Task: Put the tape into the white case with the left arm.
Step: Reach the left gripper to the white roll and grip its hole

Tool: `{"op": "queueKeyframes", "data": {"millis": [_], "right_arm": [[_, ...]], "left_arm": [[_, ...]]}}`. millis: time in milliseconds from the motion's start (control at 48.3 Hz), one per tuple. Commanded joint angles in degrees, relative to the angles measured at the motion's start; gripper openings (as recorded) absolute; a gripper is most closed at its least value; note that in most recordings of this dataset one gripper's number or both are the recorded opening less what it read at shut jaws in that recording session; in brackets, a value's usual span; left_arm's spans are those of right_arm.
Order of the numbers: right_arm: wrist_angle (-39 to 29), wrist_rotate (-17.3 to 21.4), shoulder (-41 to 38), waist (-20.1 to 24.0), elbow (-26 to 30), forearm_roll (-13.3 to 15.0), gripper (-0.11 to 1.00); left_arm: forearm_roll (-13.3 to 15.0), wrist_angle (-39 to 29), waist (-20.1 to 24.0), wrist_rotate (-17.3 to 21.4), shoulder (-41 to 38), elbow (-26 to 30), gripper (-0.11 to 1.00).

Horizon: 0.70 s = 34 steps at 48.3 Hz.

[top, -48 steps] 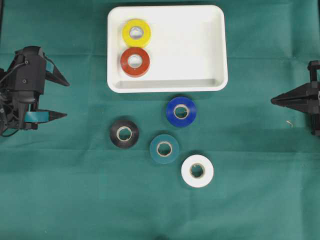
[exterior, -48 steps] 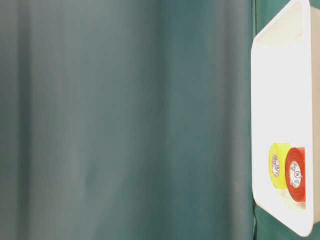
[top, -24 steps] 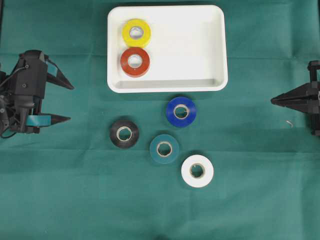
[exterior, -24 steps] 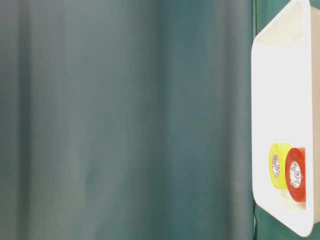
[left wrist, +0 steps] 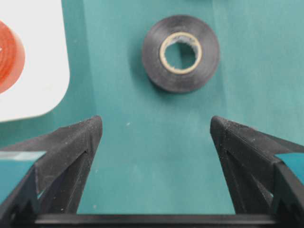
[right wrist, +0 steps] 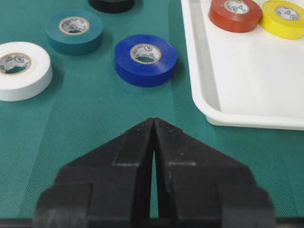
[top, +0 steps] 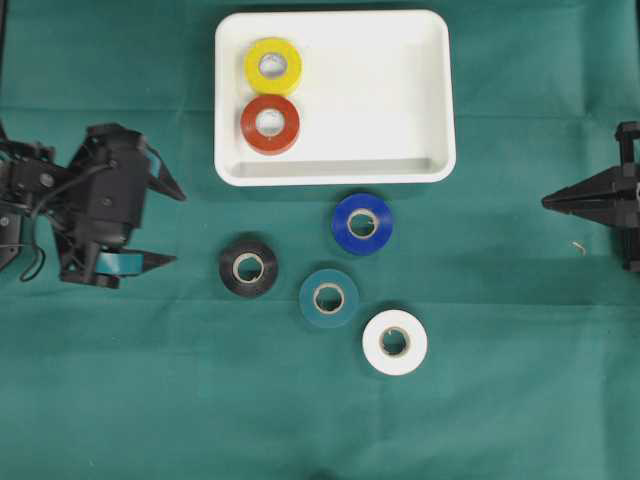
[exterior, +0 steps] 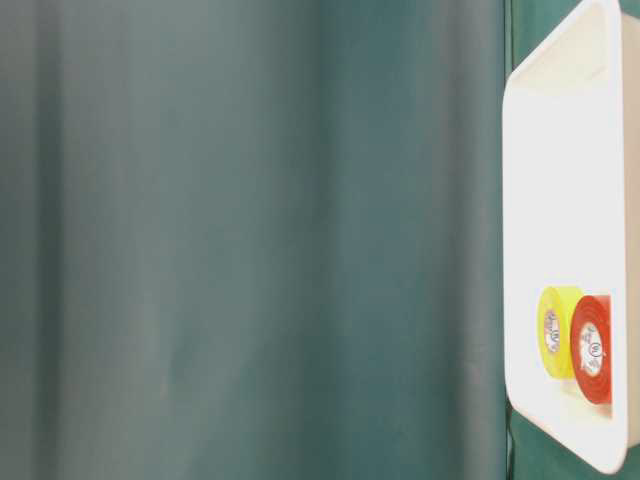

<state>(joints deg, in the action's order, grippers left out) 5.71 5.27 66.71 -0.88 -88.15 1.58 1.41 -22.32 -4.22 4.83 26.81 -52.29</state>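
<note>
A: Where does the left gripper (top: 168, 225) sit?

B: At the left side of the green cloth (top: 500, 400) in the overhead view, fingers pointing toward the middle. Its two teal-banded fingers (left wrist: 71, 147) are spread wide with nothing between them. In the left wrist view the black tape roll (left wrist: 181, 52) lies flat ahead of the gap, clear of both fingertips.

A: And the white case (top: 400, 100)?

B: It lies at the top centre of the cloth. Two rolls lie flat inside, near its left end: a yellow tape roll (top: 272, 66) and a red tape roll (top: 270, 124), just beside each other, the red one nearer the case's front rim. The table-level view shows the same pair, and the left wrist view catches a corner of the case with the red roll's edge.

A: What lies outside the case?

B: Four rolls, all flat on the cloth below its front rim. The black one is nearest the left gripper. The teal tape roll (top: 329, 297) is just beside it, lower right. The blue tape roll (top: 362, 222) sits close below the rim, and the white tape roll (top: 394, 342) is lowest, near the teal one.

A: The right gripper (right wrist: 154, 124)?

B: At the far right edge, well apart from everything. Its all-black fingers are pressed together and hold nothing.
</note>
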Motion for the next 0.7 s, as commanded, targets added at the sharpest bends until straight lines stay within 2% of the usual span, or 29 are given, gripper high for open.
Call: {"op": "queueKeyframes", "data": {"millis": [0, 248, 435, 683], "right_arm": [[0.35, 0.0, -0.44, -0.09, 0.53, 0.09, -0.09], [0.35, 0.09, -0.35, -0.09, 0.53, 0.09, -0.09], [0.26, 0.09, -0.35, -0.09, 0.53, 0.09, -0.09], [0.26, 0.09, -0.44, -0.09, 0.44, 0.09, -0.09]], "left_arm": [[0.18, 0.53, -0.7, 0.09, -1.58, 2.72, 0.99], [0.18, 2.02, -1.85, 0.09, -7.47, 6.77, 0.99], [0.18, 4.75, -4.04, 0.09, -12.66, 10.02, 0.99], [0.18, 4.92, -6.86, -0.09, -19.07, 14.77, 0.99]]}}
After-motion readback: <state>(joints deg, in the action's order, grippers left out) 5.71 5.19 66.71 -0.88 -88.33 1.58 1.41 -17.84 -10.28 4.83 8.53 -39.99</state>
